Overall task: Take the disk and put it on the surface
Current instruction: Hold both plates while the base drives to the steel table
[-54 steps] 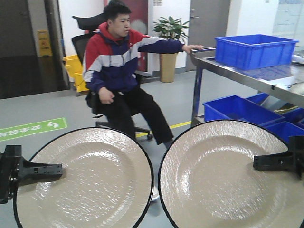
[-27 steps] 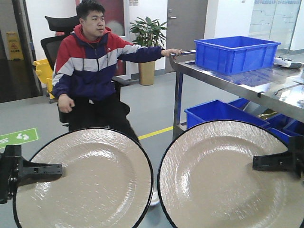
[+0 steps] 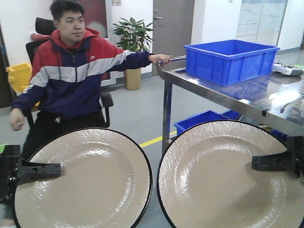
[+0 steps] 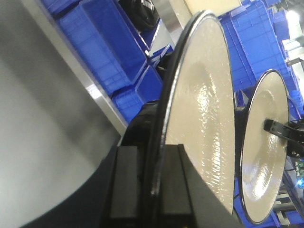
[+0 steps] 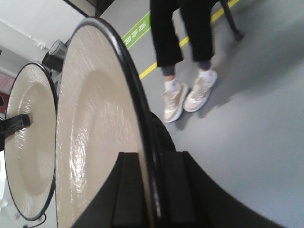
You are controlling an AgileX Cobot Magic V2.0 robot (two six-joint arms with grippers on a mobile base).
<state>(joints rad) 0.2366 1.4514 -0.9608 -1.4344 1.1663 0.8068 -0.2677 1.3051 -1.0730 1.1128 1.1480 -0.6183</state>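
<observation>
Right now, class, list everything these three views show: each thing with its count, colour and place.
left plate: 1, beige with black rim, upright, lower left
right plate: 1, same colours, upright, lower right
man: 1, red, white and navy jacket, seated left, hand on table rail
chair: 1, black, behind man
table: 1, shiny steel, right
bin: 1, blue, on table
lower bins: several, blue, under table
plant: 1, green, tan pot, beside door
door: 1, grey, back wall
floor line: 1, yellow, on floor beside table leg
left gripper: 1, black, shut on left plate
right gripper: 1, black, shut on right plate
</observation>
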